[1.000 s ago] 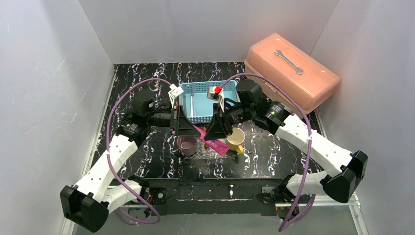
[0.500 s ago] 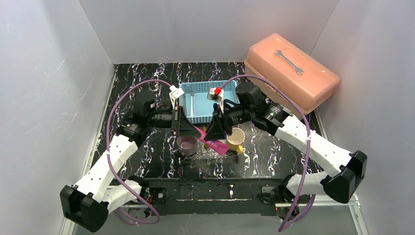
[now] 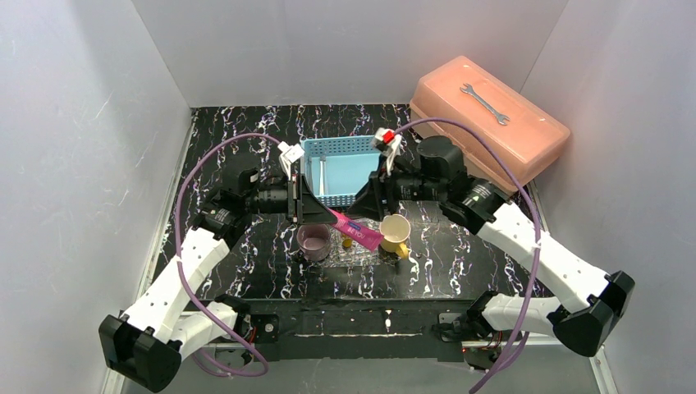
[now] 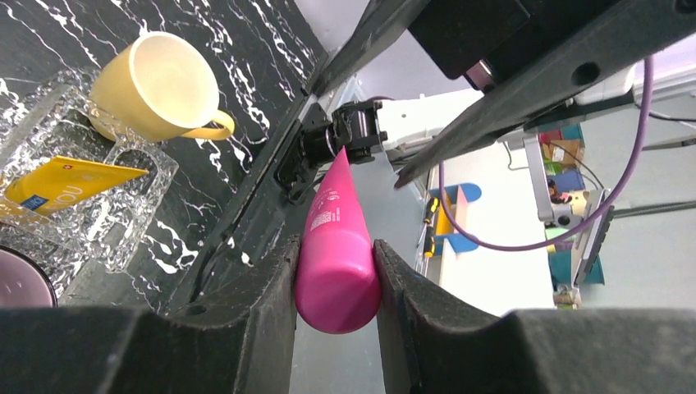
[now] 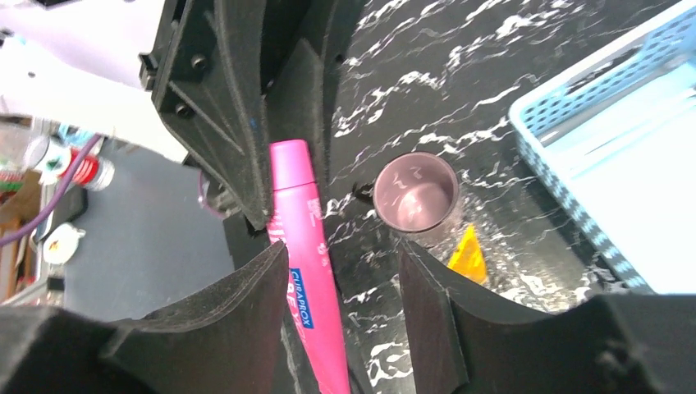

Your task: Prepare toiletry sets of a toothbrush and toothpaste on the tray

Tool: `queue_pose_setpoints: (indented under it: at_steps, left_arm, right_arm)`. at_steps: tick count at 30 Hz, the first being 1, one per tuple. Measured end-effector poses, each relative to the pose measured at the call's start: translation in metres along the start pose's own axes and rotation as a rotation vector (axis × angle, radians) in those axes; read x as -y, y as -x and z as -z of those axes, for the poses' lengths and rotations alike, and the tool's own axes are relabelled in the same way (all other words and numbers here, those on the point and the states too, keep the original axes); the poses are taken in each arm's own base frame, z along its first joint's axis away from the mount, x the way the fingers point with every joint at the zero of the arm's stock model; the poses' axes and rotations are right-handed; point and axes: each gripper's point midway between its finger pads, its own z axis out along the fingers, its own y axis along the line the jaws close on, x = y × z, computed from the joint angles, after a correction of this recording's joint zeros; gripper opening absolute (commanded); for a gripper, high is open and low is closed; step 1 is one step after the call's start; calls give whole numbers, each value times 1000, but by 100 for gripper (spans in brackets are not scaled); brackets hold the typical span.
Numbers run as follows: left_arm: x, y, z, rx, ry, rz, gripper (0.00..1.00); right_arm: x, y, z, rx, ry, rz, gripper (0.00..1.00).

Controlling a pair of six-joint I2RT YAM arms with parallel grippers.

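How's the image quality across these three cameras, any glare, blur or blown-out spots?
Top view: evenly lit and sharp, but the clear tray nearly vanishes against the marbled table. Left wrist view: the pink tube is crisp; the room beyond is bright and washed out. Right wrist view: the right gripper's fingers are dark, with little detail.
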Motion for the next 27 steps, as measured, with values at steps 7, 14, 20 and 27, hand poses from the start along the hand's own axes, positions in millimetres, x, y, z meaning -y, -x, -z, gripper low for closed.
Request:
queue_pose_setpoints:
  at_steps: [7,14,20,27]
  left_arm:
    - [3,20,7,96,22,8,0]
    - [5,55,22,251,43,35,0]
    - [11,77,30,344,65,55,0]
    - [24,101,37,436,51,91,0]
  right_arm:
    - [23,37,27,167,-120,-22,62]
    - [53,61,49,306,-205,-116,67]
    - [64,83,62,440,-215,-186,68]
    - [60,97,63,548,-148,-256,67]
